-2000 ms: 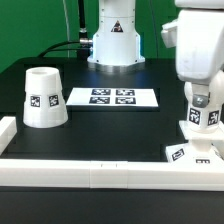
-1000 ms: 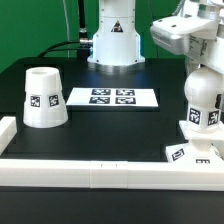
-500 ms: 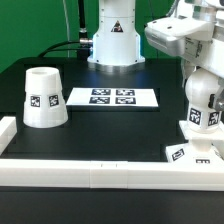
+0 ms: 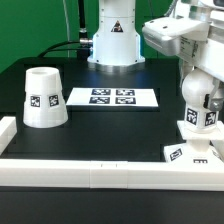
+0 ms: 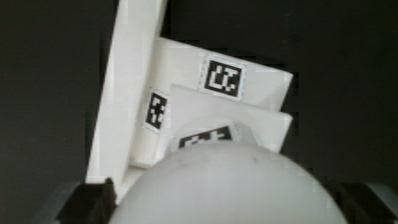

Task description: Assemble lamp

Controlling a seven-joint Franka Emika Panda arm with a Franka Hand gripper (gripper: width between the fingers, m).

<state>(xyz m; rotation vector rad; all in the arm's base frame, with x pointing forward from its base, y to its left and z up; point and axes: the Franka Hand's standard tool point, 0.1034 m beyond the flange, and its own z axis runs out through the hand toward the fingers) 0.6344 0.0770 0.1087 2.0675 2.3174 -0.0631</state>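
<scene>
Exterior view puts the fingers (image 4: 201, 106) closed round the bulb (image 4: 197, 122) at the right edge, standing it on the square base (image 4: 190, 153) in the lower right corner, where a tilted neck might jam or drag that loose base askew.

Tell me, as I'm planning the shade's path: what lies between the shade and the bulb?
The marker board lies flat on the table between shade and bulb, apart from both; the exterior view shows it.

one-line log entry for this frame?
fingers: shut on bulb | bulb: upright on base | shade: apart, on table
</scene>
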